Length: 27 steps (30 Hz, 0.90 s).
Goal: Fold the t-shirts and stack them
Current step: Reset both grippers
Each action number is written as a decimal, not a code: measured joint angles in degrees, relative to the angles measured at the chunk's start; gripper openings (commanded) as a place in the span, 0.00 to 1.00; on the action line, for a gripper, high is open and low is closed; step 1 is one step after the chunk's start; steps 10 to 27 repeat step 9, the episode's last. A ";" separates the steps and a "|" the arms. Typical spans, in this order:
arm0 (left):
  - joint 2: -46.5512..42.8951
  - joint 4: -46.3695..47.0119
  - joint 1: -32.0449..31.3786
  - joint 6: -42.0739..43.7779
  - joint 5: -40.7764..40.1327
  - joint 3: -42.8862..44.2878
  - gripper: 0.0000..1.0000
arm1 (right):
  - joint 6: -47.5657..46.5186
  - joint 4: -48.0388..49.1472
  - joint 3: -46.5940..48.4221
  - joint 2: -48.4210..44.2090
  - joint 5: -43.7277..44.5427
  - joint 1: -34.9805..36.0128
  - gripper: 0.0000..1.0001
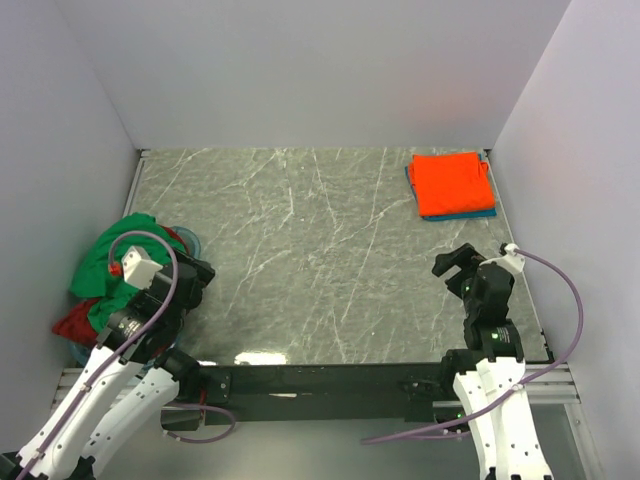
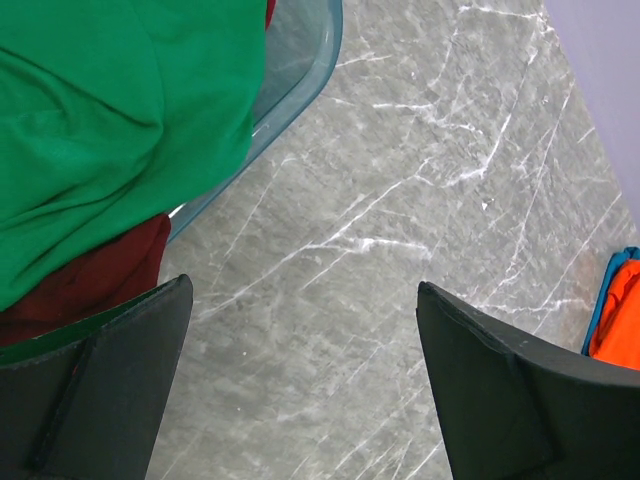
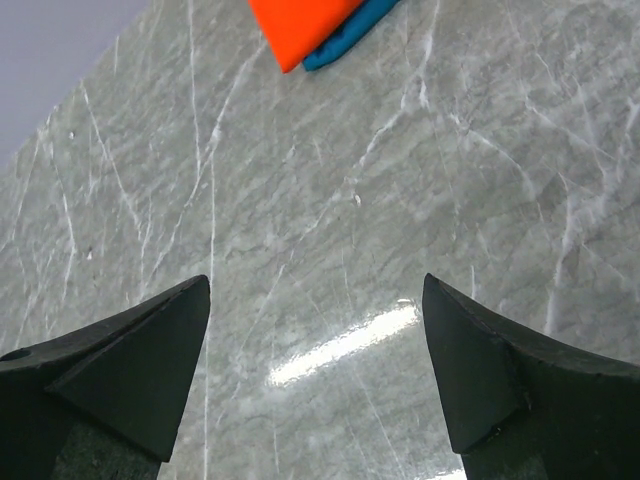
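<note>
A folded orange t-shirt (image 1: 452, 183) lies on a folded teal blue t-shirt (image 1: 470, 213) at the table's far right; both show in the right wrist view as orange (image 3: 300, 25) and teal (image 3: 350, 35). A crumpled green t-shirt (image 1: 120, 255) and a dark red t-shirt (image 1: 75, 322) are heaped in a clear bin at the left; the left wrist view shows the green (image 2: 110, 120) and dark red (image 2: 90, 280). My left gripper (image 2: 305, 290) is open and empty just right of the heap. My right gripper (image 3: 315, 285) is open and empty, near of the stack.
A clear bluish plastic bin (image 2: 290, 85) holds the heap at the left edge. White walls enclose the grey marble table (image 1: 310, 260) on three sides. The black frame rail (image 1: 320, 380) runs along the near edge.
</note>
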 measured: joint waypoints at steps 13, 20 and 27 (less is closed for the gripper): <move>0.48 -0.22 0.00 -0.48 -0.55 -0.26 0.99 | 0.87 0.13 0.00 -0.07 0.26 0.00 0.93; 0.48 -0.22 0.00 -0.48 -0.55 -0.26 0.99 | 0.87 0.13 0.00 -0.07 0.26 0.00 0.93; 0.48 -0.22 0.00 -0.48 -0.55 -0.26 0.99 | 0.87 0.13 0.00 -0.07 0.26 0.00 0.93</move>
